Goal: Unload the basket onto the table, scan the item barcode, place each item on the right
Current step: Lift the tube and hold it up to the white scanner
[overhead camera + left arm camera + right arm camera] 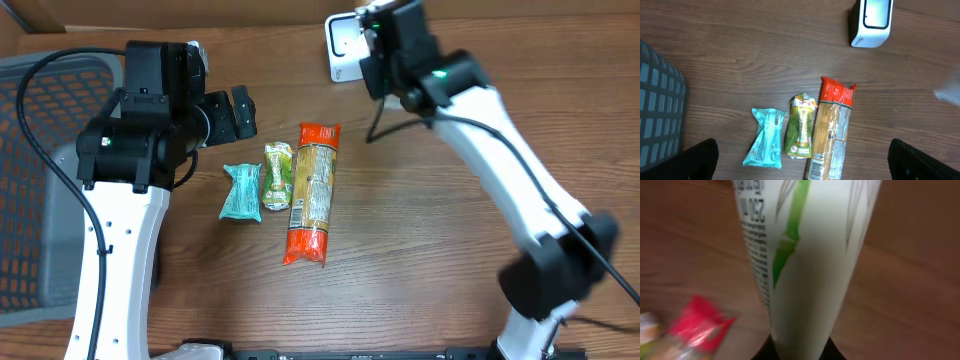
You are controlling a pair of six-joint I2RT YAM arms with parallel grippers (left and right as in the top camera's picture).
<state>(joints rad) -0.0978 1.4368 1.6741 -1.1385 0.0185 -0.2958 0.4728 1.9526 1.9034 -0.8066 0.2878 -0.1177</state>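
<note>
Right wrist view: right gripper (799, 354) clamped on a white tube (805, 265) at one end, which may swivel and turn its barcode off the far scanner (343, 52)

This looks like a mock shop checkout built on a robot test bench. A small white box-shaped barcode scanner (342, 50) stands at the far edge of a brown wood-grain worktop (420, 230), with a grey mesh shopping basket (30, 130) at the left. Sealed groceries lie side by side: a teal snack wrapper (241, 192), a green packet (277, 177) and a long pasta pack with red ends (312, 195). Two white-and-black robot arms (510, 150) reach over it.
</note>
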